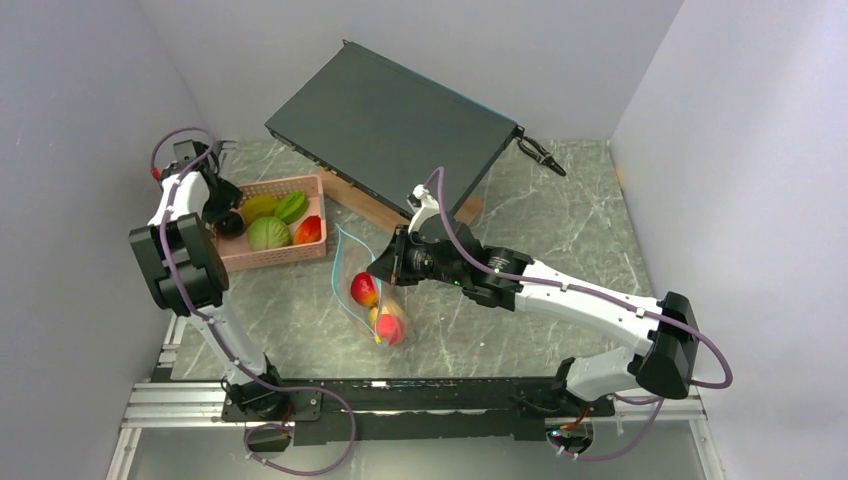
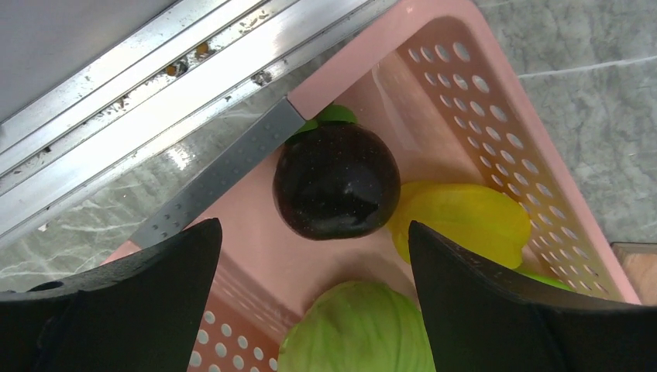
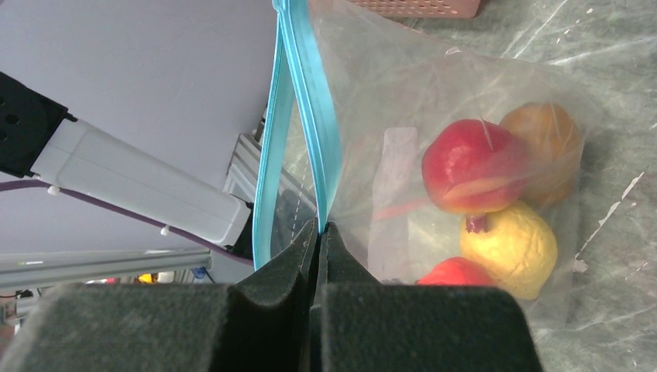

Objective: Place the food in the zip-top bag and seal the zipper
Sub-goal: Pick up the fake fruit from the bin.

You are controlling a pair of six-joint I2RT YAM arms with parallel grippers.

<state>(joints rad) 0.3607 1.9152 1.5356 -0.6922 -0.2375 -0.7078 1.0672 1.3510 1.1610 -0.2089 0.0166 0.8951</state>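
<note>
Jaws on the left gripper [image 2: 311,232] are spread wide, with nothing between the pads [image 2: 155,310]. It hangs over the left end of the pink basket [image 1: 280,256], far-left on the table [image 1: 540,230]. Under it in the wrist view is a dark purple fruit [image 2: 337,182] tucked in the basket corner, touching a yellow fruit [image 2: 465,221] on its right. A green cabbage [image 2: 356,329] sits just beside both. The top view adds a green star-shaped fruit [image 1: 291,206] and a red-orange piece [image 1: 309,231] toward the basket's right end. That makes five pieces of food in the basket.

Behind the basket, a dark flat box [image 1: 395,125] is propped on a wooden board [image 1: 360,200].

Mid-table is the zip-top bag [image 3: 403,101], with its bottom on the table. The zipper [image 3: 314,116] is unsealed, its two teal strips parted. Right gripper [image 3: 319,232] has its jaws pressed together on the bag's mouth edge, right where one teal strip ends. Inside the bag are a red fruit [image 3: 472,167], an orange one [image 3: 546,143] behind it, a yellow one [image 3: 511,248] and a second red [image 3: 457,273], partly hidden by the finger.

Far right, near the back wall, lies a pair of black pliers.
</note>
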